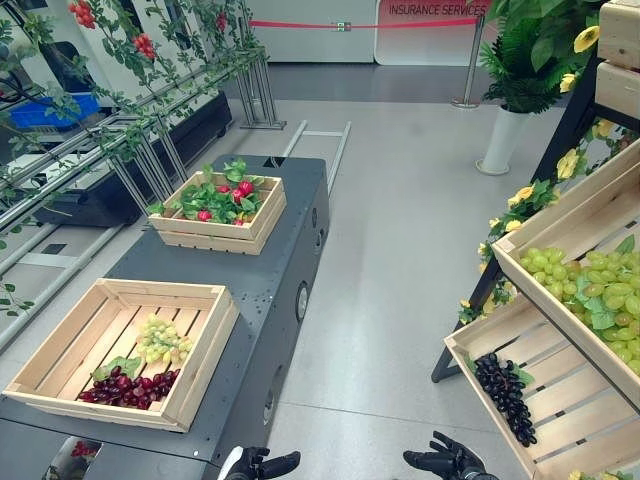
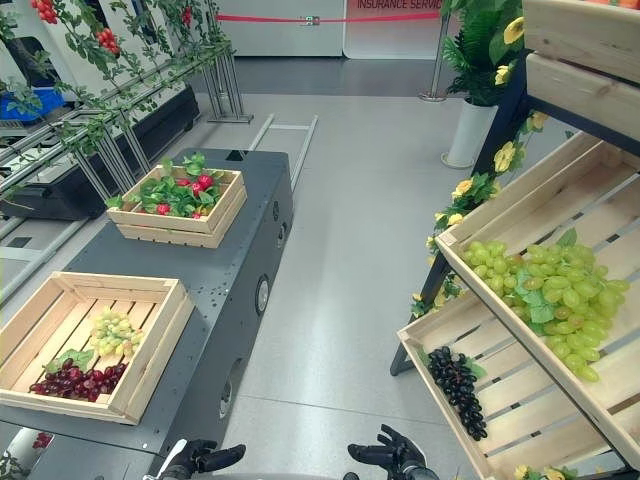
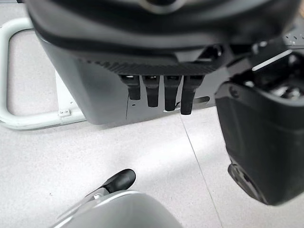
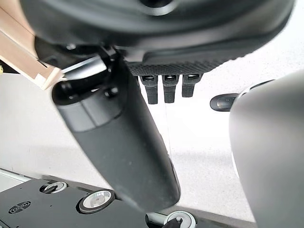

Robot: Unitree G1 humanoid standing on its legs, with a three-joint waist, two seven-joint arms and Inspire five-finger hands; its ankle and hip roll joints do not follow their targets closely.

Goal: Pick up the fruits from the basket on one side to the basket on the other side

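Nearest the lens, low at the bottom edge: left hand [image 1: 262,464] and right hand [image 1: 450,462], apart, above grey floor [image 1: 400,250]. In the left wrist view, fingers [image 3: 156,92] straight and hanging, nothing between them. Likewise in the right wrist view: fingertips [image 4: 166,90] loose, gripping nothing.

Fruit ahead on both sides. To the left, on a dark table [image 1: 250,270], a near crate [image 1: 210,365] with green grapes [image 1: 163,340] and dark red grapes [image 1: 130,388] just beside each other toward its near right corner. Beyond, well apart on the same table, a far crate [image 1: 210,235] heaped with red fruits [image 1: 240,190] among leaves. To the right, a slanted wooden rack [image 2: 530,395]: pale green bunches [image 2: 545,285] on the upper level, black grapes [image 2: 457,390] on the lower.

Further out, yellow flowers [image 1: 522,195] along the rack's leg, a potted plant [image 1: 530,50] in a white pot [image 1: 500,140], a vine trellis [image 1: 140,45] at far left.

In the left eye view, the near crate whole. In the right eye view, its left corner cut off but more of the rack, up to a top crate [image 2: 585,40]. Past the left hand's fingers, a white tube frame [image 3: 9,71] on the floor; past the right's, a pale wooden corner [image 4: 23,52].
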